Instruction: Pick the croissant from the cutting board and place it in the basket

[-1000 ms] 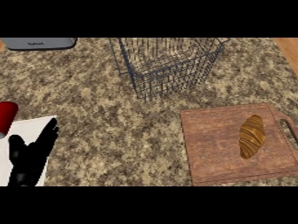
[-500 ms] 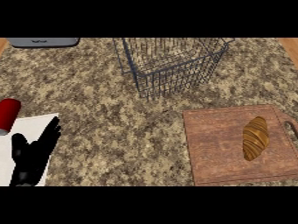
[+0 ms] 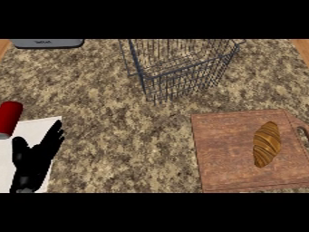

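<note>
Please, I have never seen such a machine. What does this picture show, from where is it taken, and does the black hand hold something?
The picture is taken from the robot's head, looking steeply down at a speckled stone counter. The black shape at the lower left is the left robot hand: open, fingers up, resting, holding nothing. The right one is out of view. On the counter are a wire basket at the back, a wooden cutting board at the right with a croissant lying on it, a red can at the left, and a grey object at the far edge, cut off.
</note>
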